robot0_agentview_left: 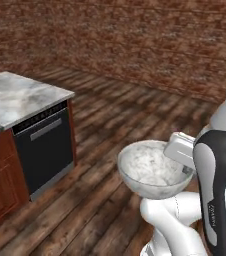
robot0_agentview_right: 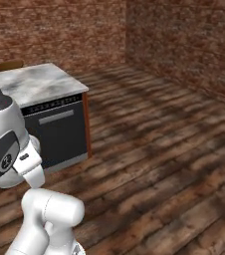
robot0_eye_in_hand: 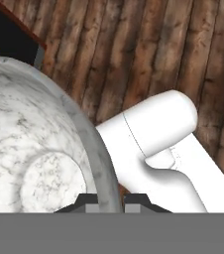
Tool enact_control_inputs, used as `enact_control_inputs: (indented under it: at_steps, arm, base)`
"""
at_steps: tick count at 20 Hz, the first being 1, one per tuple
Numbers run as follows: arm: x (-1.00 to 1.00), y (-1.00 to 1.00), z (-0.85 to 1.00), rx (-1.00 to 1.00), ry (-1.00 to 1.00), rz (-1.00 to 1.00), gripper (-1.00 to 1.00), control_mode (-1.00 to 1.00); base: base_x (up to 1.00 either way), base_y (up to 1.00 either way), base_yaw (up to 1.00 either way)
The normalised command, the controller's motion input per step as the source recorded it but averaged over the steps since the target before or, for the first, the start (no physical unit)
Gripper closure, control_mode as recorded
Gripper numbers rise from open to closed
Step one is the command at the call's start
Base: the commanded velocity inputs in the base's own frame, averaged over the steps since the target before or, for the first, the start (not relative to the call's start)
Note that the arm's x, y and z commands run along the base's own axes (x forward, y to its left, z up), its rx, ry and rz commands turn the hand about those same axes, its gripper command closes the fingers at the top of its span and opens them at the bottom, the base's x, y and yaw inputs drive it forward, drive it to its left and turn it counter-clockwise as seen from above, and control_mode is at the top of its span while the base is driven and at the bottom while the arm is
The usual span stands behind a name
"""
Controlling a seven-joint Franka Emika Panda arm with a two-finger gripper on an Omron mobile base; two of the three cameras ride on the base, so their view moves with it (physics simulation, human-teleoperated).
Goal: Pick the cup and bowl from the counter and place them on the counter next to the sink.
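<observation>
Brick-walled kitchen, plank wood floor [robot0_agentview_left: 100, 210]; marble-topped bench [robot0_agentview_left: 20, 97] standing at the left over reddish-brown cabinets, with a black-fronted dishwasher [robot0_agentview_left: 45, 147] set in its end.

Item: bowl [robot0_agentview_left: 147, 167]. Wide, round, translucent grey-white, mottled like glass or stone. Location: carried in the air above the floor, well apart from the bench, its mouth facing up with only a slight lean. Contents: none seen.

Hold: pincer [robot0_eye_in_hand: 110, 198] clenched on the bowl's rim, one fingertip [robot0_eye_in_hand: 86, 199] inside the wall and the other outside, as the hand view shows. In the left base view the hand meets the rim on the side away from the bench.

Handling, judged: rigid and probably brittle; a knock on the bench edge could chip or crack it. The surface looks smooth, so a pinch on the thin wall may slip. Being wide, its weight hangs well out from the single grip point, so it will tend to swing or tip about the fingers under quick turns. Moderate weight likely for its size.

Where to hold: the rim is the only part narrow enough for these fingers; the present spot serves. Set it down flat on its base, on open marble, before letting go.

Sink and cup: position cannot be told.
</observation>
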Motion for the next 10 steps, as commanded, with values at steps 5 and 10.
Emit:
enact_control_inputs:
  at_steps: [5,10]
  arm:
    - [0.00,0.00,0.00,0.00,0.00,0.00,1.00,1.00]
    - [0.00,0.00,0.00,0.00,0.00,0.00,1.00,1.00]
  base:
    - [0.76,0.02,0.58]
    - [1.00,-0.03,0.44]
